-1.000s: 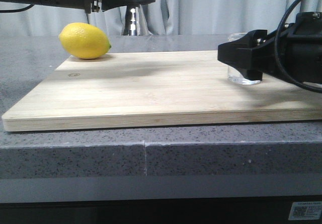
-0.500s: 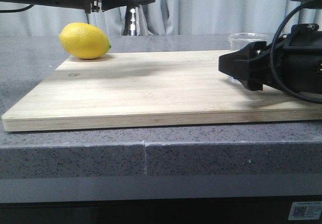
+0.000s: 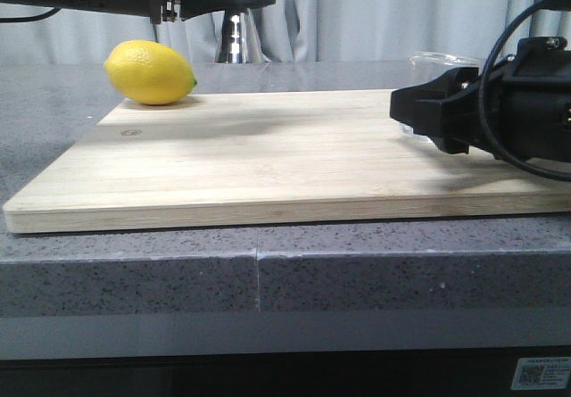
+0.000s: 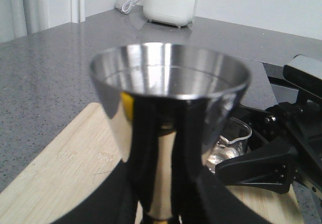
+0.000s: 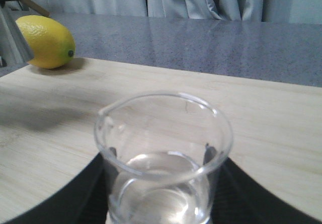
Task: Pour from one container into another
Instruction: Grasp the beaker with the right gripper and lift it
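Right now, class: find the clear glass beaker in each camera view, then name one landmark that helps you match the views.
Front view: glass beaker at far right, only its rim showing above the right end effector.
Left wrist view: beyond the steel jigger, beside the black arm.
Right wrist view: fills the lower centre, a little clear liquid inside.
Shared landmark: the wooden board; the lemon also appears in the front and right wrist views.
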Motion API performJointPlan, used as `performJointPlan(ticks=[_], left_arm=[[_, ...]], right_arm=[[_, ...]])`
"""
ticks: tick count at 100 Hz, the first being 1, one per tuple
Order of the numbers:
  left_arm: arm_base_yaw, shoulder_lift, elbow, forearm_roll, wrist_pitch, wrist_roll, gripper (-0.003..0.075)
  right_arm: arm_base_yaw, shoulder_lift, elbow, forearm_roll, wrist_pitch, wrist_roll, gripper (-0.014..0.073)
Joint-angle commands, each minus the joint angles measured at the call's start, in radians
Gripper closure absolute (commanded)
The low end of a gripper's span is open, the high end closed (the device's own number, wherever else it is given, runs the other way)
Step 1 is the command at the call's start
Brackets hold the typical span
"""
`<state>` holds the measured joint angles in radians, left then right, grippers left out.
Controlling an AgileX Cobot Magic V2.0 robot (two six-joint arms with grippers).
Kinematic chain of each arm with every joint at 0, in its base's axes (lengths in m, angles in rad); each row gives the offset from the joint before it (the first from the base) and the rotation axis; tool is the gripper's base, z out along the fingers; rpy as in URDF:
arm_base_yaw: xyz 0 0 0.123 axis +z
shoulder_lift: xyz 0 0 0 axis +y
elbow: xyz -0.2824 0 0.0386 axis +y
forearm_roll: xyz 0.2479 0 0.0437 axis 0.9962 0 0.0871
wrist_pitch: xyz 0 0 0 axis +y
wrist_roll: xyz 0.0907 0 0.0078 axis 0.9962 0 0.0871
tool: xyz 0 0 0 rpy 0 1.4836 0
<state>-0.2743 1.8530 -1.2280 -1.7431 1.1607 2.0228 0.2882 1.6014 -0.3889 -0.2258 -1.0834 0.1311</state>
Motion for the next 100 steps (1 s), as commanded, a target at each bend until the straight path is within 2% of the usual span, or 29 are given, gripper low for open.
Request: performJointPlan(ticks=[1,32,56,100], left_arm=[[-0.007,-0.045,-0.029,-0.074,0.109,0.004,0.0738],[-0.007,-0.045,-0.029,-0.072,0.109,0.004,0.0738],[-0.021,-0.045,-0.029,-0.058,0.109,0.004,0.0738],[-0.031,-0.045,-0.029,-0.056,0.109,0.005,0.0738]], right_arm=[[0.003,-0.028,-0.022,-0.007,-0.111,-0.001,0.0378],[0.003,-0.04,-0.026,-0.038,-0.096,-0.001,0.0378],[0.003,-0.13,-0.15,-0.137,0.148,-0.001,0.0378],[0.003,-0.18,-0.457,-0.366,0.469,-0.001,0.0378]])
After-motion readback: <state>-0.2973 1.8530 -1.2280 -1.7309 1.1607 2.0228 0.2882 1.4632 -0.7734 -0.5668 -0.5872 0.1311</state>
